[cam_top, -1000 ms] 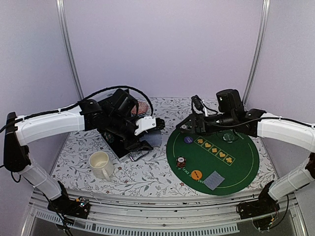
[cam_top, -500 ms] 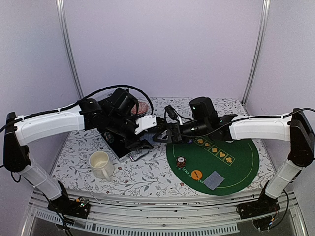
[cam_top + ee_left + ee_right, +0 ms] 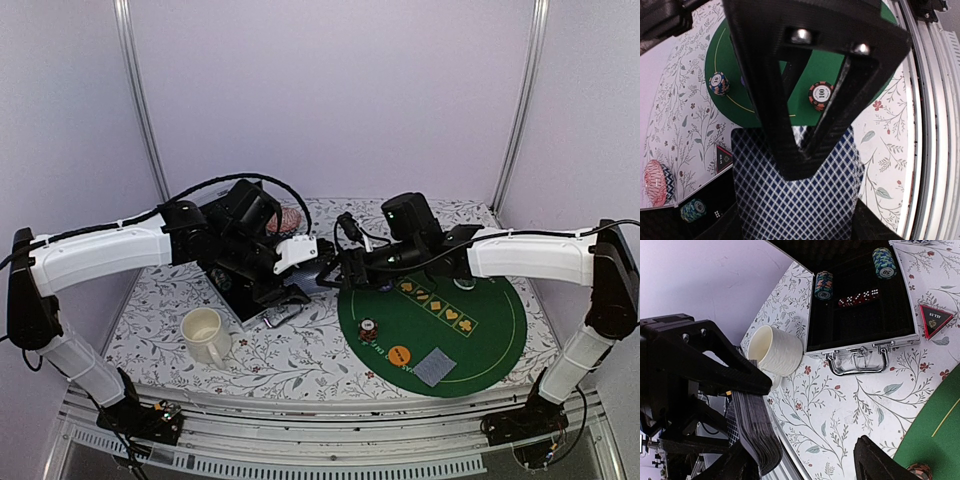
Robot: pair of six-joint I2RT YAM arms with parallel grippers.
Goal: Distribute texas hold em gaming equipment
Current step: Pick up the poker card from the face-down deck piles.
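Dealing step judged in hand: card deck is clamped in left tool above counter middle. Right tool, jaws parted, is set against it; one card should be pinched next and carried to green mat.

A deck of blue-checked playing cards, backs up, sits clamped in the left pincer above the desk. On the green mat stand a red-black chip stack and a blue-striped chip stack, with an orange disc and a single card lying flat near its front edge. The black-red triangle marker lies beside the black case holding two striped chip stacks.
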